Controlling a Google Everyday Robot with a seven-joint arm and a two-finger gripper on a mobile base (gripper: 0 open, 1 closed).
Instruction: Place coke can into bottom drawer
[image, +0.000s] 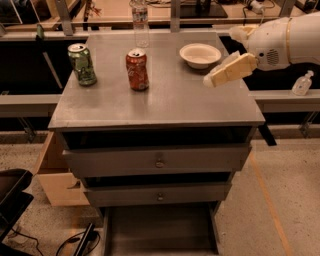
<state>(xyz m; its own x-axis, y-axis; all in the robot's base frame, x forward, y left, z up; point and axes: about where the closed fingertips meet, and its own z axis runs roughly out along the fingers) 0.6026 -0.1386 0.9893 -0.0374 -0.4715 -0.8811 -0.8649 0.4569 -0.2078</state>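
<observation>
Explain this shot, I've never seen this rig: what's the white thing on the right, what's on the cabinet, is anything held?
There is only one camera, looking down at the front of a grey three-drawer cabinet. The white shape entering from the right is a robot arm. Its cream two-finger gripper hovers over the right side of the top, beside a white bowl, and holds nothing. On the top stand a red aluminium coke can, a green can to its left, and a clear plastic bottle at the back edge. The bottom drawer, wide and dark inside, is pulled open; the coke can belongs there.
</observation>
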